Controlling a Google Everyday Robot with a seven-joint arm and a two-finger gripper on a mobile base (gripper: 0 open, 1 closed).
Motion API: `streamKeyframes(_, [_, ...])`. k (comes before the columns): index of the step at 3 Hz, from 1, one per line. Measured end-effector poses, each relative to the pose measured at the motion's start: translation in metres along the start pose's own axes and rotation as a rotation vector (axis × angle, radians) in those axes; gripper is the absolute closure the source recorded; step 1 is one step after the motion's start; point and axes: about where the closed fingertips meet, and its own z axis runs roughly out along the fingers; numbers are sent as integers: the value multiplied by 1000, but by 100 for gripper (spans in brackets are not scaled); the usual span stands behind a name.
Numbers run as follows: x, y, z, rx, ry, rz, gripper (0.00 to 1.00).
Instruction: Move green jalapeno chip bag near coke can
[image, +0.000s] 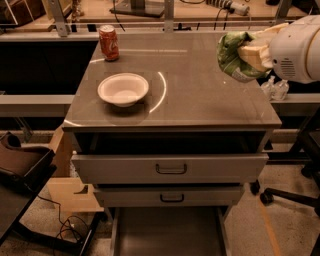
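Grips the bag (229, 59) in the pincer (248, 54), closed on the crumpled green foil, held up off the worktop (200, 100) above its right edge. Has the can (108, 43) well apart, upright at the far left corner, with a white bowl (123, 89) near it on the nearer side.

Cream gripper (251, 53) at grey tabletop's (200, 102) right edge clasps green, white-marked chip bag (229, 59); red, white-lettered coke can (108, 43) far left of it.
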Motion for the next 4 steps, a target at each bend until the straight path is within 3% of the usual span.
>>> streamKeyframes(2, [-29, -14, 39, -53, 11, -99, 100])
streamKeyframes(4, [-68, -22, 123, -199, 71, -197, 100])
